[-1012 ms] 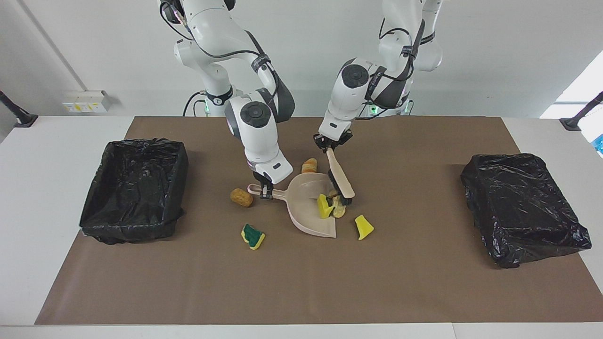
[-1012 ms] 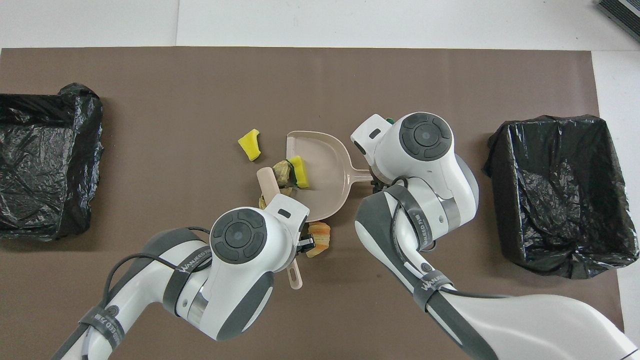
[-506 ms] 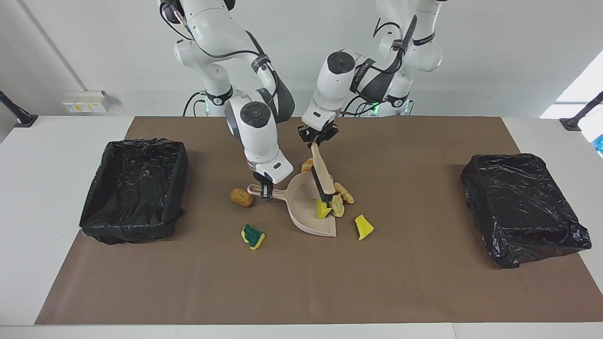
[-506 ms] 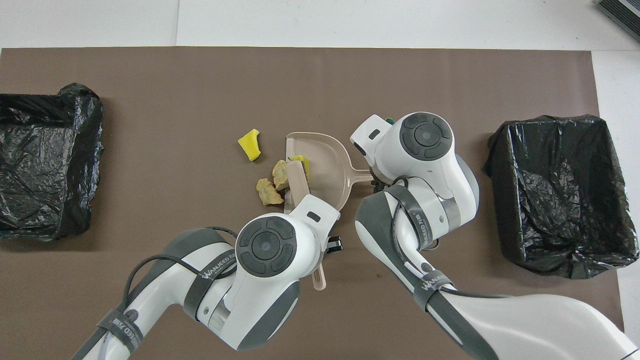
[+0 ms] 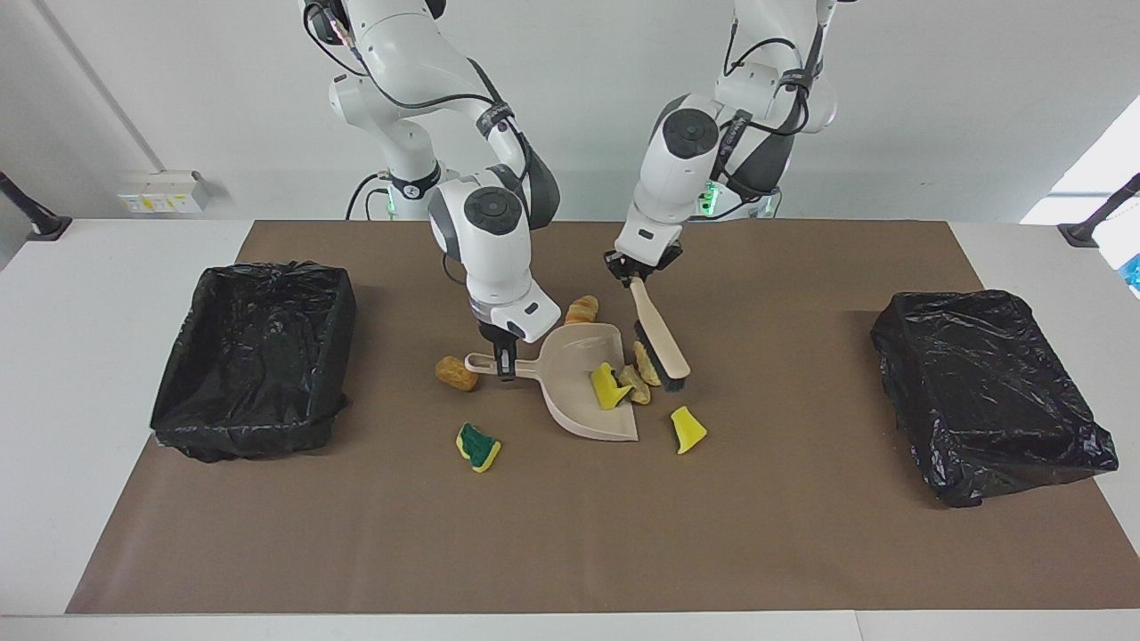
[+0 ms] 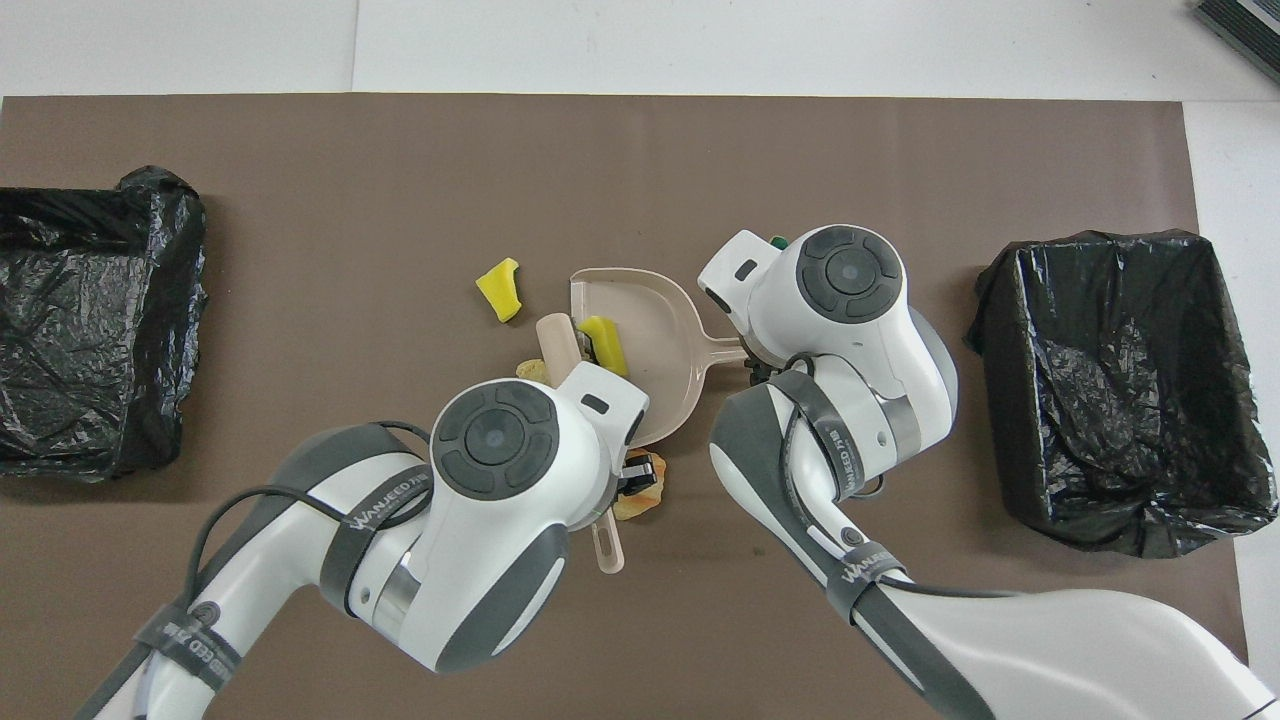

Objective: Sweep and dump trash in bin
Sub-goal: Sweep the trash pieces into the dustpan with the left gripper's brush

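a yellow sponge scrap with green backing (image 5: 608, 386) lies in the beige dustpan (image 5: 570, 392); tan lumps (image 5: 638, 381) sit at its lip; other scraps (image 5: 478, 446) lie scattered on the mat around it

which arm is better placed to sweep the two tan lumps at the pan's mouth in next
Left. The left gripper holds the brush, whose bristles sit right beside the lumps. The right gripper is busy holding the dustpan by its handle.

Scraps (image 5: 688, 429) ring dustpan (image 5: 579, 392); mat (image 5: 570, 534) elsewhere open
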Tool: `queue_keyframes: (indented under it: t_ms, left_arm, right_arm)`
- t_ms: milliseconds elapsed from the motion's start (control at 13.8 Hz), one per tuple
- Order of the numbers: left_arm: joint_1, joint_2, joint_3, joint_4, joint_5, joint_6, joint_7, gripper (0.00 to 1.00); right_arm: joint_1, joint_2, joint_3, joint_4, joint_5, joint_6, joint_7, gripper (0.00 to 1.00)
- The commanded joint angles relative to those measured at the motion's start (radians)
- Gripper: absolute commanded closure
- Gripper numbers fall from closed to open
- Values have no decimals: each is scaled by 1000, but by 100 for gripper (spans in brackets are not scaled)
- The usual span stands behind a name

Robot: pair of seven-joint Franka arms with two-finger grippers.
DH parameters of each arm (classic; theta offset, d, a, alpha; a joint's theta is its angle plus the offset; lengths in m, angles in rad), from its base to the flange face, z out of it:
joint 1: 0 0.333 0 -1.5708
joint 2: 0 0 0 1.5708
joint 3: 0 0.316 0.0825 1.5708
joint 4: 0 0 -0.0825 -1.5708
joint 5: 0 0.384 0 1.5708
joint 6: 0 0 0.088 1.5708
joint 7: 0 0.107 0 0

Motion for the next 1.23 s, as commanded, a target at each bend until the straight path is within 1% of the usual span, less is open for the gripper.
queue_keyframes:
  t_ms: [0, 145, 289, 361, 578, 723, 940, 1156]
  left_arm:
    - [58, 5, -7, -23, 27, -17, 58, 100]
    - [56, -4, -7, -105, 27, -2, 101, 100]
    - [43, 6, -8, -120, 27, 12, 108, 100]
    - [38, 8, -11, -123, 27, 35, 110, 100]
    - [-31, 6, -14, -124, 15, 81, 122, 100]
    - [-80, 6, -16, -124, 10, 133, 116, 100]
    - [-123, 9, -19, -113, -28, 177, 113, 100]
    - [-148, 12, -19, -78, -28, 153, 105, 100]
  right_arm:
    - [11, 4, 8, -1, -12, 21, -27, 100]
    - [12, 4, 8, -1, -17, 23, 1, 100]
    - [12, 4, 8, -1, -15, 23, 1, 100]
    - [12, 4, 8, -1, -15, 21, 1, 100]
    - [12, 4, 8, -1, -12, 20, 3, 100]
    - [11, 4, 8, -4, -12, 20, 3, 100]
    - [11, 4, 8, -4, -12, 20, 22, 100]
    - [11, 4, 8, -5, -12, 20, 24, 100]
